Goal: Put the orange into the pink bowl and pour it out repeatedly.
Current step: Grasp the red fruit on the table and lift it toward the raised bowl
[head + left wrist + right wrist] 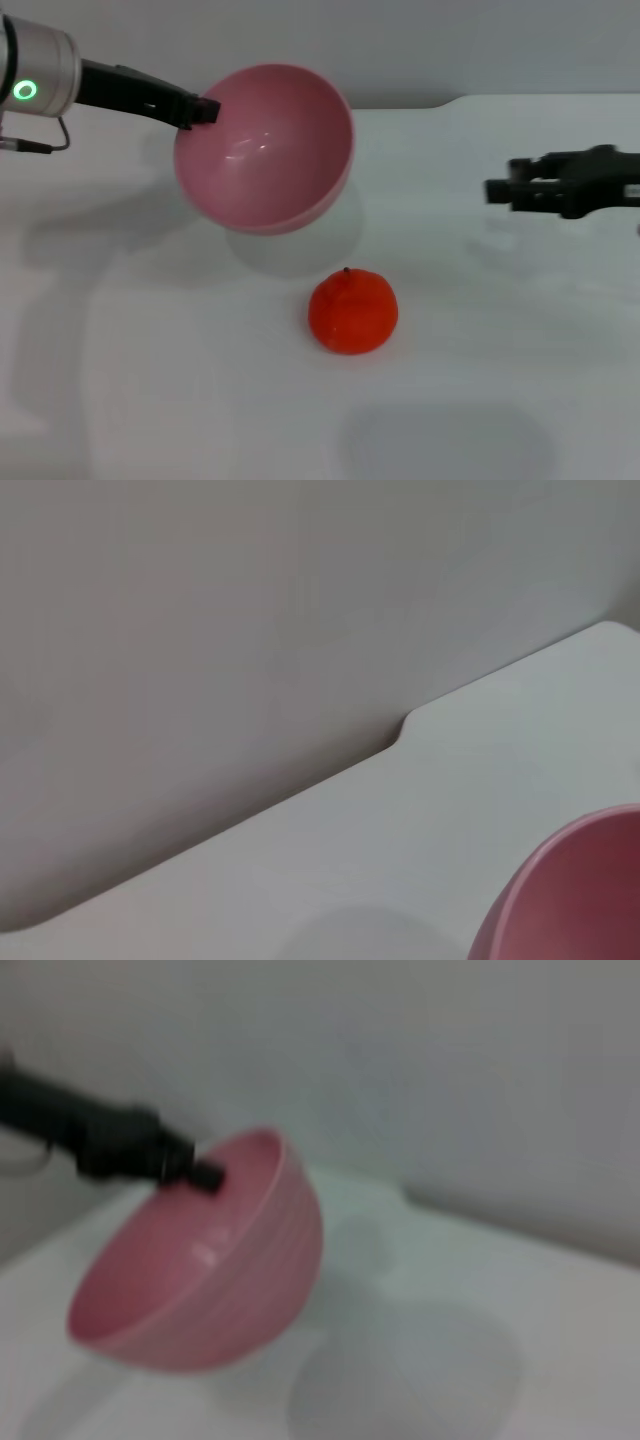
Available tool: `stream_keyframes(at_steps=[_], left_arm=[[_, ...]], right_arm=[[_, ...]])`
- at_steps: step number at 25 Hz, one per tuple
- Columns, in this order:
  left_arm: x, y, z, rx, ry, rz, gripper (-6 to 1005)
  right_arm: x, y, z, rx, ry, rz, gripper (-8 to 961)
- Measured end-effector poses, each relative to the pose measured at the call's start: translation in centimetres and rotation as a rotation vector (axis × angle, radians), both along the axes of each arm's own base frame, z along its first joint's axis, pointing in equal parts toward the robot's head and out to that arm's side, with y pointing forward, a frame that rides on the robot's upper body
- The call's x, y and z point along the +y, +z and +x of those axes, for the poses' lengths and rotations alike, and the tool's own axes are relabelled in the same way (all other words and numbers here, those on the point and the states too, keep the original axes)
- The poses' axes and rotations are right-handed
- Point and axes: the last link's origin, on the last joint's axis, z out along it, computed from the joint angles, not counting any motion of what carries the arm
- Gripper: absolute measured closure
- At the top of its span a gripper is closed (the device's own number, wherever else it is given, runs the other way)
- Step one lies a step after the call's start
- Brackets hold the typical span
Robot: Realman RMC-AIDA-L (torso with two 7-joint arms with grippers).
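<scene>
My left gripper (200, 110) is shut on the rim of the pink bowl (265, 150) and holds it tilted above the table, its opening facing the front; the bowl is empty. The bowl also shows in the right wrist view (200, 1260), with the left gripper (195, 1168) on its rim, and as a pink edge in the left wrist view (570, 900). The orange (352, 310) lies on the white table (500, 400) in front of the bowl, a little to the right, stem up. My right gripper (500, 190) hovers at the right, away from both.
The table's back edge, with a step in it (450, 100), runs behind the bowl against a grey wall (200, 630).
</scene>
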Motion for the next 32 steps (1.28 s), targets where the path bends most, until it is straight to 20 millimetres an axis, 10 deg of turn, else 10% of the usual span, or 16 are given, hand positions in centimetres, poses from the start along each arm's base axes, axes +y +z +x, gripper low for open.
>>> stream_keyframes(at_steps=[14, 32], left_arm=[[-0.6, 0.8, -1.6, 0.018, 0.053, -0.017, 954], [-0.9, -0.1, -1.6, 0.007, 0.050, -0.032, 954]], right_arm=[[2.4, -8.1, -7.5, -0.245, 0.169, -0.331, 473], [2.4, -12.5, -6.7, -0.367, 0.180, -0.357, 502]])
